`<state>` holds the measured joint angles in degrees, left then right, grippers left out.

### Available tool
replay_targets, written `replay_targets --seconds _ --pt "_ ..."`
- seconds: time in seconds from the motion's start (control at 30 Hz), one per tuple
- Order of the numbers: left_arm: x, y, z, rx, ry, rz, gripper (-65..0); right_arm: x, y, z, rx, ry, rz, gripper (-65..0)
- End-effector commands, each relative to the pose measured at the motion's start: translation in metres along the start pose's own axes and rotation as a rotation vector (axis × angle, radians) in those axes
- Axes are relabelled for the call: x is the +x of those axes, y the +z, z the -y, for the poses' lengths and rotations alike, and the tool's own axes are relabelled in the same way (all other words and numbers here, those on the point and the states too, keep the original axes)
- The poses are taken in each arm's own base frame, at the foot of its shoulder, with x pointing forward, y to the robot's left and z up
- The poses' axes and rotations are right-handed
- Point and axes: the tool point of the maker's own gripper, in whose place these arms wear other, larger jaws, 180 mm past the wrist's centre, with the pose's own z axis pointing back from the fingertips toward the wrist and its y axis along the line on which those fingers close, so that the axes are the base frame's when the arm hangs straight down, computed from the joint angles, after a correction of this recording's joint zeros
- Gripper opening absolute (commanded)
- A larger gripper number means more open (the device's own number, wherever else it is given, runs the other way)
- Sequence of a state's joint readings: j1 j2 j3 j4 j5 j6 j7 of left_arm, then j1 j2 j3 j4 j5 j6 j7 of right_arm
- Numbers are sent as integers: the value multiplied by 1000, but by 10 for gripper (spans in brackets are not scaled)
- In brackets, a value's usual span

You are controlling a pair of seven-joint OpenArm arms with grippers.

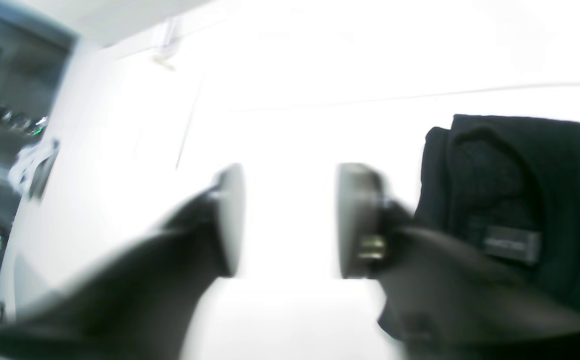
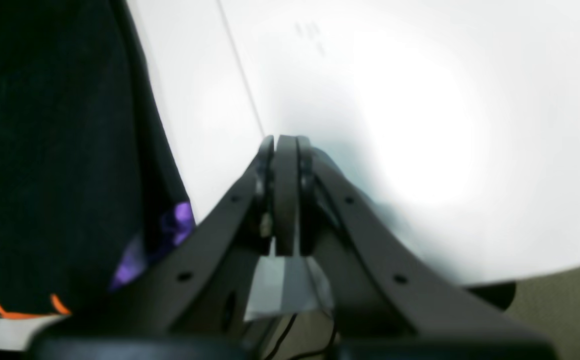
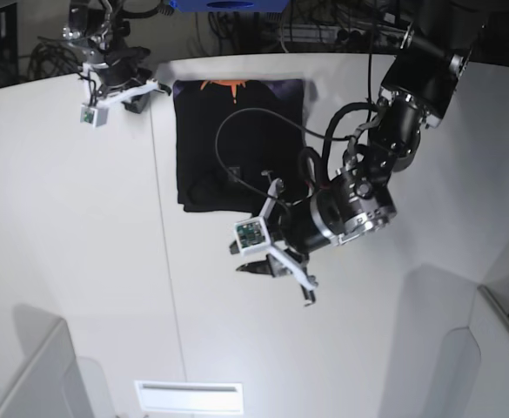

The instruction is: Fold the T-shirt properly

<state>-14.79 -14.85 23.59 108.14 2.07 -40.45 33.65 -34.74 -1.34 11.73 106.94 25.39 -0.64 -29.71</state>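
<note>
The large plain black cloth T-shirt [image 3: 239, 144] lies on the white table [image 3: 80, 261] as a compact rectangle, its orange-and-purple print showing along the far edge and a small dark label [image 1: 512, 243] near the closer one, so the folding looks essentially done (or very nearly so). The left gripper [image 1: 290, 220] hangs just off the shirt's near corner with a clear gap between its blurred pads and only bare tabletop between them; it holds nothing. The right gripper [image 2: 286, 195] sits beside the shirt's far edge with its pads pressed together, empty, clear of the cloth. The step in hand reads as letting go and backing off. What follows probably calls for checking that the edges lie square, then perhaps a light tidy of the rumpled near corner, or simply pulling both arms clear.
</note>
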Motion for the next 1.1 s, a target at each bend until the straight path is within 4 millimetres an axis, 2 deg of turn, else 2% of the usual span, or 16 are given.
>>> replay_targets --seconds 0.0,0.03,0.23,0.3,0.5,0.6,0.77,0.9,1.07 --pt "5 10 -11 50 18 27 -625 15 5 2 3 23 62 -650" --pt "-2 18 -12 70 43 16 -650 19 7 6 -1 37 84 -650" --pt "-64 53 -4 143 206 -111 -650 43 26 12 -1 119 175 -650" --pt "-75 63 5 144 235 -112 -650 48 33 15 -3 154 195 -650" --pt "-71 99 47 112 306 98 -650 49 50 34 -18 267 204 -650" --pt "-77 113 65 102 349 106 -650 47 57 42 -26 314 208 -650" --pt "-87 132 94 85 425 92 -650 44 71 54 -104 520 248 -650" --pt "-86 149 116 69 486 112 -650 22 83 36 -37 627 267 -650" --pt "-85 165 148 31 564 106 -650 -3 98 28 5 664 251 -650"
